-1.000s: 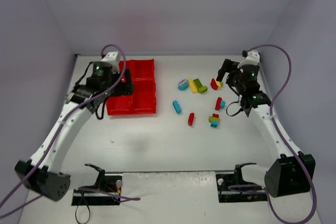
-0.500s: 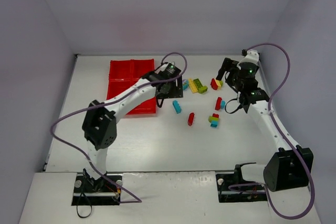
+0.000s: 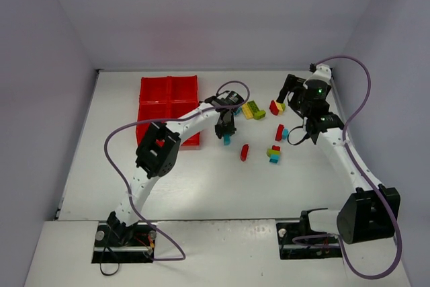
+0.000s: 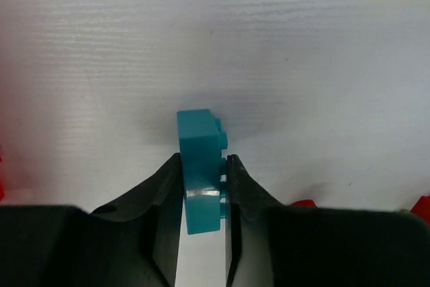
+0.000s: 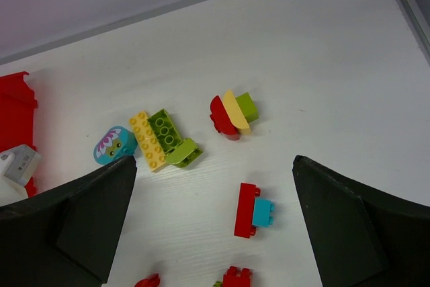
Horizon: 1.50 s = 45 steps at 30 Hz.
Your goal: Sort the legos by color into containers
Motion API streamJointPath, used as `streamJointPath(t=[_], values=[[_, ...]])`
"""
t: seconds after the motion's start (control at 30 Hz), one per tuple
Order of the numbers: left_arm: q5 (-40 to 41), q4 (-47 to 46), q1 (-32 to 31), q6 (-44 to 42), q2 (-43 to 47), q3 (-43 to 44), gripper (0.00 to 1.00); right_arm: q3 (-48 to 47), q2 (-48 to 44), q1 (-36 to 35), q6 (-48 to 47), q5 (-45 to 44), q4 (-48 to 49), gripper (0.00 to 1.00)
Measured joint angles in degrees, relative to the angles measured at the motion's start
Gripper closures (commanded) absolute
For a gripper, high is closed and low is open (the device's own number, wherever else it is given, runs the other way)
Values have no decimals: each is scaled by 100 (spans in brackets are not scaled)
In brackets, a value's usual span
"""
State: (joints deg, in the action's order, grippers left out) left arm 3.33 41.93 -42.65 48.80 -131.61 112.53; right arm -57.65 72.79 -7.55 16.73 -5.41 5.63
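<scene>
Down on the table (image 4: 302, 65), my left gripper (image 4: 203, 173) pinches a blue brick (image 4: 195, 140) near one end; it might twist loose if I lift fast.

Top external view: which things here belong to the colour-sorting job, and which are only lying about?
Belong to the job:
translucent red plastic four-compartment tray; small cyan plastic brick in the left gripper; red-yellow-green brick clump; yellow-and-green brick stack; red-and-cyan brick pair.

Not part of it:
purple arm cables; white table.
</scene>
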Motion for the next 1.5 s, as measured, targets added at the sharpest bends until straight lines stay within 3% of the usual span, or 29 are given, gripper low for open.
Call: streamJointPath(t=[0.1, 0.4, 0.53, 0.7, 0.9, 1.17, 1.27, 1.4, 1.47, 1.5], values=[[-17, 33, 0, -85, 0, 28, 100, 0, 15, 0, 2, 0, -4, 2], [431, 157, 188, -1132, 575, 138, 100, -9, 87, 0, 0, 0, -11, 2], [494, -109, 745, -2044, 1416, 160, 100, -76, 238, 0, -17, 4, -26, 1], [295, -708, 2006, -3025, 2020, 328, 100, -96, 308, 0, -24, 55, -28, 1], [120, -1054, 3195, -3906, 1482, 901, 100, -98, 352, 7, -24, 164, -26, 1], [-118, -1156, 3499, -4382, 66, 1670, 100, -98, 492, 7, -20, 549, -33, 1], [-166, -1198, 3515, -4476, -295, 1779, 81, -96, 492, 7, -22, 691, -31, 0], [-140, -1228, 3523, -4568, -527, 1849, 65, -96, 490, 7, -24, 811, -33, 0], [-109, -1263, 3530, -4597, -616, 1961, 64, -96, 490, 7, -24, 855, -39, 0], [-90, -1287, 3534, -4603, -647, 2013, 56, -96, 490, 7, -26, 874, -42, 0]])
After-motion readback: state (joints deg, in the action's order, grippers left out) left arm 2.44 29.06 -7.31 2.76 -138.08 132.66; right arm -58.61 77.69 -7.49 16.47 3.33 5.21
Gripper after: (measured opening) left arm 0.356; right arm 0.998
